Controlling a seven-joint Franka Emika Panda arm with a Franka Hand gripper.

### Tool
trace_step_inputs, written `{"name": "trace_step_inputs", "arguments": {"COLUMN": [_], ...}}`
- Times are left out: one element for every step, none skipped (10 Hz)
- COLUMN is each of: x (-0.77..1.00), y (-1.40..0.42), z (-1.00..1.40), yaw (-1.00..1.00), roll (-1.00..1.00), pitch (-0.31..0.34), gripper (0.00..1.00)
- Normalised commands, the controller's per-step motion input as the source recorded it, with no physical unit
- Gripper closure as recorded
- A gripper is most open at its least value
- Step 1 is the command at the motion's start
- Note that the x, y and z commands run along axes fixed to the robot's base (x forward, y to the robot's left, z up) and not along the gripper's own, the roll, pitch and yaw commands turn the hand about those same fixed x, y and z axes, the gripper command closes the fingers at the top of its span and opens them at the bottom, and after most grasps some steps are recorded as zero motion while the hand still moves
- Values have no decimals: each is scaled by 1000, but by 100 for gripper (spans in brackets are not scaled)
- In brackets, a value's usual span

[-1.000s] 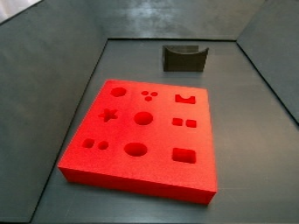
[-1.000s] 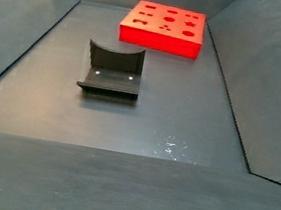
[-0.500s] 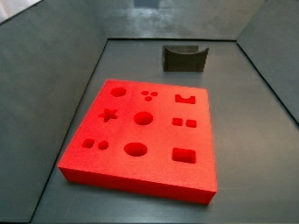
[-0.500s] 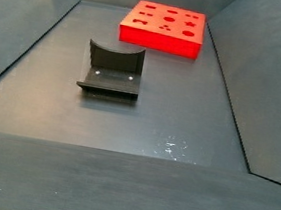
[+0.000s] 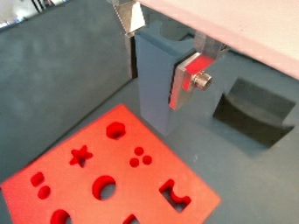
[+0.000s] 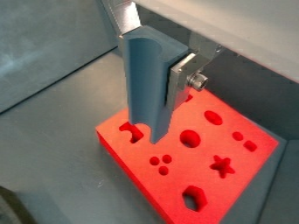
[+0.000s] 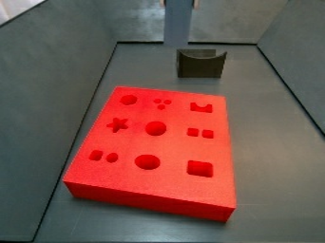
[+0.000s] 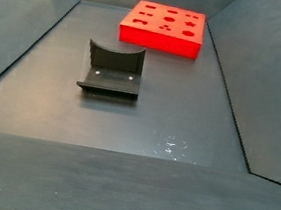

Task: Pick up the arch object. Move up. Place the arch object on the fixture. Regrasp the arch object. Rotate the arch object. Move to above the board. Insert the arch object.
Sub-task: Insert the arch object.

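The arch object [image 5: 158,83] is a pale blue-grey oblong block, and it hangs upright in my gripper [image 5: 158,54], which is shut on its upper part. In one wrist view its lower end hangs over the red board [image 5: 70,188], near the board's arch cutout [image 6: 132,131]. A silver finger [image 6: 181,77] presses on one side of the arch object [image 6: 146,83]. In a side view the arch object [image 7: 180,21] reaches down from the top edge, high above the fixture [image 7: 200,63] and the board [image 7: 176,147]. The fingertips just show at the top edge of one side view.
The dark fixture [image 8: 113,70] stands on the grey floor apart from the board [image 8: 161,42]. Sloping grey walls [image 8: 261,87] enclose the floor. The fixture [image 5: 251,109] lies beyond the board's corner in a wrist view.
In a side view the arch object has come down into the picture from the top edge. The board and the fixture have not moved.
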Motion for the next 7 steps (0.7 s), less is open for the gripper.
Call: {"name": "trace_step_inputs", "arguments": {"x": [1000, 1000, 1000, 1000, 1000, 1000, 1000], "y": [-126, -97, -83, -80, -77, -69, -31], "z": [-886, -734, -583, -557, -549, -523, -434], "yaw": [0, 0, 0, 0, 0, 0, 0], "roll": [23, 24, 50, 67, 61, 43, 0], "pitch": [0, 0, 0, 0, 0, 0, -33], "gripper": [100, 100, 100, 100, 100, 100, 100]}}
